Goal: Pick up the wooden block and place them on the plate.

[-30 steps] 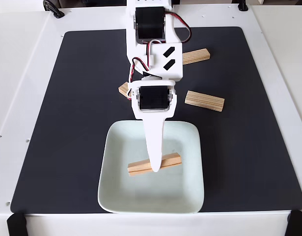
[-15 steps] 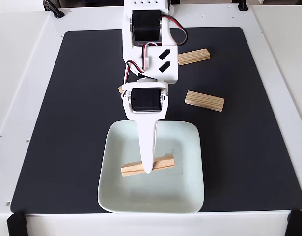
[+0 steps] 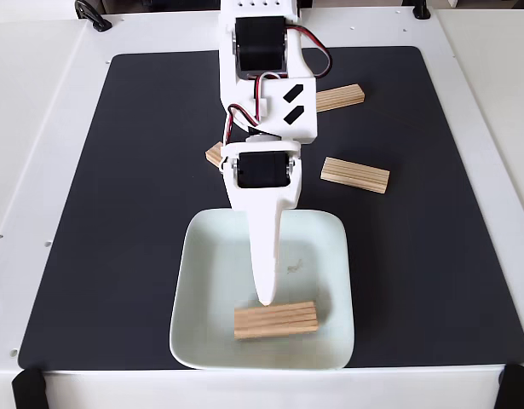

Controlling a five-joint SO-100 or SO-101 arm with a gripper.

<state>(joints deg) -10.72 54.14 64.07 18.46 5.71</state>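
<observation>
In the fixed view a wooden block (image 3: 275, 320) lies flat in the near part of the pale square plate (image 3: 202, 281), free of my gripper. My white gripper (image 3: 266, 298) points down over the plate, its tip just above the block's far edge, open with nothing in it. Two more wooden blocks lie on the black mat, one at the right (image 3: 354, 175) and one farther back (image 3: 340, 97). Another block (image 3: 215, 154) peeks out at the left from under the arm, mostly hidden.
The black mat (image 3: 117, 213) covers most of the white table. The arm's body (image 3: 266, 85) reaches from the far edge over the mat's middle. Black clamps sit at the table's corners (image 3: 27, 388).
The block was held crosswise in the gripper over the plate's middle. It has been let go and now lies flat nearer the plate's front edge. The arm shifted slightly right.
</observation>
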